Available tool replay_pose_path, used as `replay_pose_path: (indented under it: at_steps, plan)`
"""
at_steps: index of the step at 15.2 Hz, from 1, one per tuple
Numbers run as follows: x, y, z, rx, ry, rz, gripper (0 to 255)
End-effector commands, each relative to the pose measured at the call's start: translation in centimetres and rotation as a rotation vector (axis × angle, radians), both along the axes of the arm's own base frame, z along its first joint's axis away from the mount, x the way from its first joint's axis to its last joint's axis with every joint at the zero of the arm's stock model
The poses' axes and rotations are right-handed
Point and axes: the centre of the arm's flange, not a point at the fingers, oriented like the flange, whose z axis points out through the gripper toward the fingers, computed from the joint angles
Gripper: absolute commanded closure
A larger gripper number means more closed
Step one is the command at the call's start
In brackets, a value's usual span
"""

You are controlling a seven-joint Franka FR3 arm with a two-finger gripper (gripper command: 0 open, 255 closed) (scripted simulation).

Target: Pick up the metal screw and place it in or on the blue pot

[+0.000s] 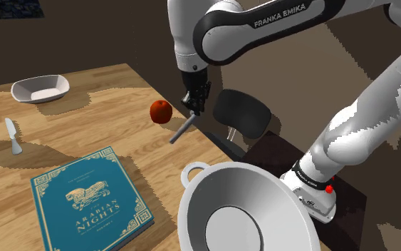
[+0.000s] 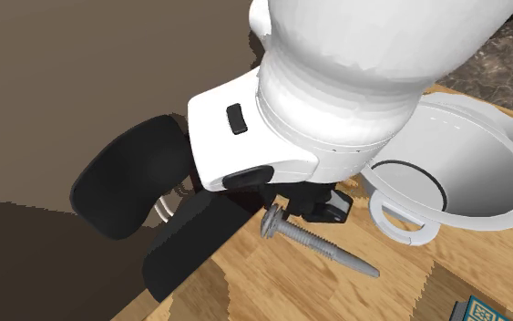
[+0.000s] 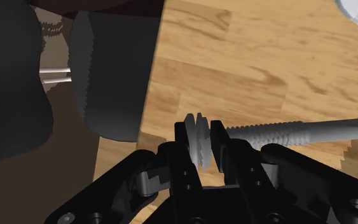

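My gripper hangs above the wooden table near its far edge, shut on the head of a grey metal screw. The screw slants down from the fingers, clear of the table. In the wrist view its ridged head is clasped between the black fingers and its threaded shank sticks out sideways. The second exterior view has the screw just under the hand. The pot, drawn white-grey with loop handles, stands at the table's near end by the stand; it is seen again beside the hand.
A red apple lies close to the gripper on the table. A teal book, a white bowl and a knife are farther along. A black chair stands just past the table edge.
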Motion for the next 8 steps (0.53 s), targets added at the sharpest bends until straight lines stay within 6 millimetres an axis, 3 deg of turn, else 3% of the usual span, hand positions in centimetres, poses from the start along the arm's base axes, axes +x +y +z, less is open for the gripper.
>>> replay_pose_path:
  at_steps: [1,8]
  plan:
    - [0.0,0.0,1.0,0.0,0.0,0.0,255]
    - [0.0,0.0,4.5,0.0,0.0,0.0,255]
